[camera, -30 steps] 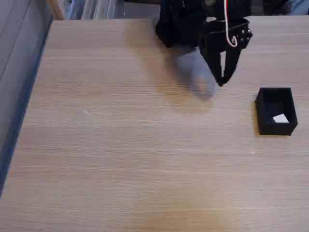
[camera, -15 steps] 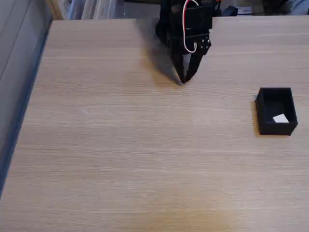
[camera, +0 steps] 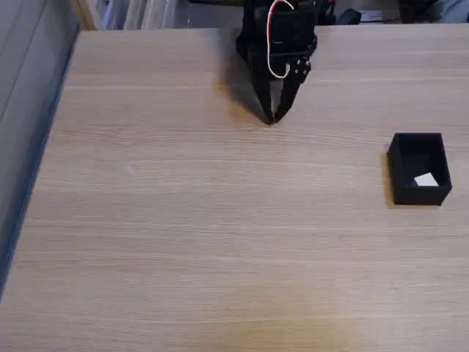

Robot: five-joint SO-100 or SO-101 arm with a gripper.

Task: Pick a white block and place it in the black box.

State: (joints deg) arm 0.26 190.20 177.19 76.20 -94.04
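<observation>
White block [camera: 426, 180] already sits inside the black box [camera: 401, 170], right of frame. My gripper [camera: 272, 117], top centre, has fingers pinched together and holds nothing. Block looks light, rigid, matte; I'd pinch opposite flat faces.

A small matte black box [camera: 418, 178], open-topped with thin walls, sits upright on the light wood-grain table near the right edge of the fixed view. Inside it lies the white block [camera: 426, 180], a small plain piece resting on the box floor toward the right, near-side corner, with one pale face turned up and the box's dark walls standing around it.
</observation>
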